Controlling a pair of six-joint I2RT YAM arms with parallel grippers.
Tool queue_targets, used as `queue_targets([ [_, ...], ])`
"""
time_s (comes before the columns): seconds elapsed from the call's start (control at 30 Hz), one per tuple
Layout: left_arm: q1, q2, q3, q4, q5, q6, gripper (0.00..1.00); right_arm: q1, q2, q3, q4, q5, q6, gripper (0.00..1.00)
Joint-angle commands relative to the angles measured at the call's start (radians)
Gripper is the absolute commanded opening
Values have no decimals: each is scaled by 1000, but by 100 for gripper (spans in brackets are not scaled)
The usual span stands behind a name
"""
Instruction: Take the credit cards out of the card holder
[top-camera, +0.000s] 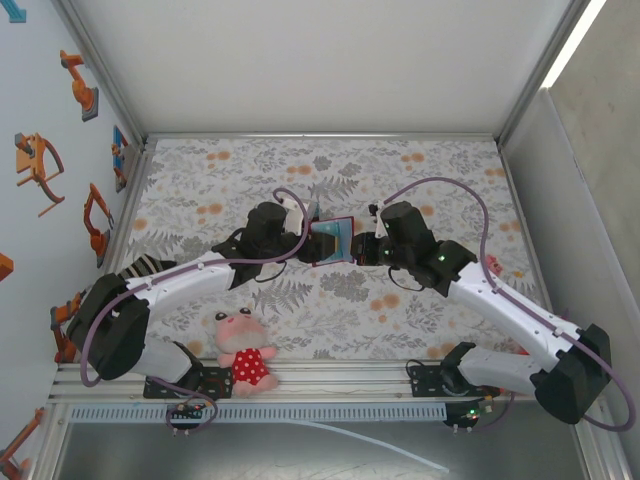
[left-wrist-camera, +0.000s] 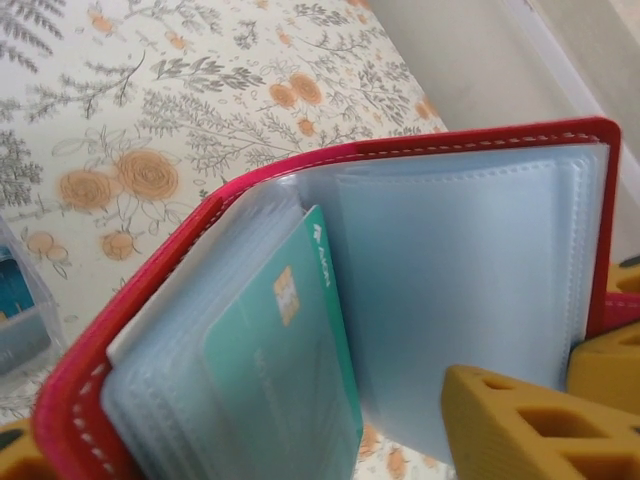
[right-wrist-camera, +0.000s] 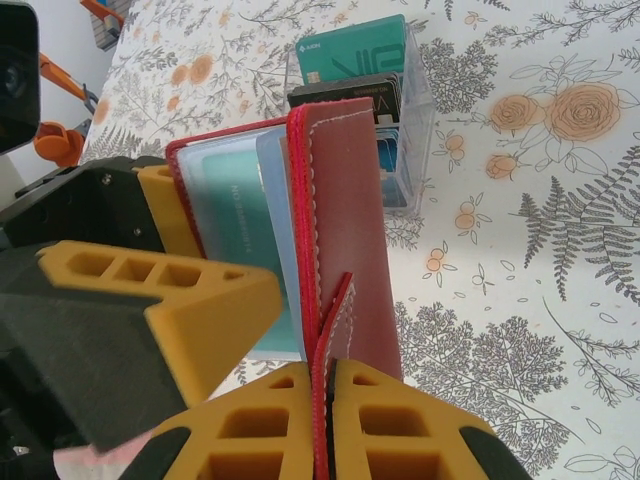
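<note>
Floral tabletop (top-camera: 420, 310), card holder (top-camera: 331, 242) held upright over its middle: right jaws pinched shut on its red cover, left jaws astride the sleeved teal card (left-wrist-camera: 285, 370), clamped or not I cannot tell; risk: pinching sleeve with card, dragging the holder free.

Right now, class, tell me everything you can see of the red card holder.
The card holder is a small red book-like wallet, leather-looking, with pale stitching along its edges. It is held open at mid-table between both arms, over the floral cloth. Inside, clear plastic sleeves fan out; one holds a teal card. The right tool pinches one cover's edge. Fingers of the left tool flank the other half; its grip cannot be judged.
</note>
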Motion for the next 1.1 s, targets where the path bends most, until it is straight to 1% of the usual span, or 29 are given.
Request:
queue_targets([
  [0.0, -4, -18, 20, -9, 6, 15, 47, 6, -38, 20, 35, 8, -4, 0],
  [0.07, -4, -27, 15, -16, -3, 17, 36, 6, -43, 16, 38, 11, -5, 0],
  [0.2, -4, -47, 8, -36, -20, 28, 28, 6, -53, 13, 39, 12, -5, 0],
  [0.3, -4, -64, 5, -44, -22, 36, 16, 6, -58, 12, 38, 15, -6, 0],
  [0.37, -4, -75, 3, -52, -22, 39, 12, 6, -62, 9, 33, 25, -8, 0],
  [0.43, -4, -88, 1, -61, -14, 47, 8, 6, -66, 7, 25, 39, -7, 16],
  [0.5, -3, -99, 1, -71, -3, 52, 7, 6, -69, 6, 10, 54, -11, 27],
  [0.53, -3, -107, -1, -76, 4, 55, 6, 6, -72, 7, 3, 66, -16, 30],
  [0.8, 1, -175, -26, -79, 97, 68, 4, 0, -86, 0, -91, 184, -27, 44],
  [0.9, 6, -199, -36, -71, 137, 69, 3, -9, -86, -8, -115, 212, -24, 48],
  [1.07, 17, -225, -50, -76, 155, 64, 2, -27, -98, -26, -134, 243, -24, 55],
])
